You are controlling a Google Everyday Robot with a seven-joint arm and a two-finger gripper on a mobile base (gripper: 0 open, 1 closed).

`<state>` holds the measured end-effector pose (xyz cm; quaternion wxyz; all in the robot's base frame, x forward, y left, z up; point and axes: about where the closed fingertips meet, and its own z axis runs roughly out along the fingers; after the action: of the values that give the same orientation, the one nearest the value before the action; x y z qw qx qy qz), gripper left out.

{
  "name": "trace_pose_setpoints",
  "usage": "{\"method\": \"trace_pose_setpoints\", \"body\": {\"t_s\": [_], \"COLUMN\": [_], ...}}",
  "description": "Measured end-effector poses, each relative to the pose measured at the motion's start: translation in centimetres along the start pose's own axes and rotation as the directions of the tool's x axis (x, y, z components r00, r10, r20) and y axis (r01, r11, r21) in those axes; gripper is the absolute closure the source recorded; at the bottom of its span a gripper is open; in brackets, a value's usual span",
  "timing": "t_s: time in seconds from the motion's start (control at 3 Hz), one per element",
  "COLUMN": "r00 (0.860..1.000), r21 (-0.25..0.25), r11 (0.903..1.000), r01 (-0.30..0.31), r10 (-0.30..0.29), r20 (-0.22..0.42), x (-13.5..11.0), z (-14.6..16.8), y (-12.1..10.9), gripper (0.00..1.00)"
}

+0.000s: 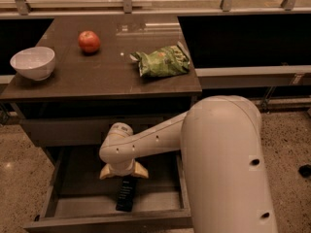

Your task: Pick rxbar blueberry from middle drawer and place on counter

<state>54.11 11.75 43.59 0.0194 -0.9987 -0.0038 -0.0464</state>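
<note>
The rxbar blueberry (126, 194), a small dark bar, lies on the floor of the open middle drawer (65, 208), near its front. My gripper (123, 173) hangs inside the drawer just above the bar's far end, its two tan fingers (140, 171) spread to either side. It holds nothing. The white arm reaches in from the right. The dark brown counter (97, 72) lies above the drawer.
On the counter are a white bowl (33, 62) at the left edge, a red apple (89, 41) at the back and a green chip bag (162, 61) at the right. My large white arm body (228, 169) fills the lower right. Speckled floor (286, 140) lies around.
</note>
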Motion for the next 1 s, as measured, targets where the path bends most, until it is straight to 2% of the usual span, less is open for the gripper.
{"method": "trace_pose_setpoints", "body": {"t_s": [0.33,1.0], "r00": [1.0,0.998], "r21": [0.0,-0.05], "r11": [1.0,0.9987], "r01": [0.0,-0.008], "r10": [0.0,0.011], "r20": [0.0,0.062], "x": [0.0,-2.0], "z": [0.0,3.4], "y": [0.0,1.2], "gripper": [0.0,0.0]}}
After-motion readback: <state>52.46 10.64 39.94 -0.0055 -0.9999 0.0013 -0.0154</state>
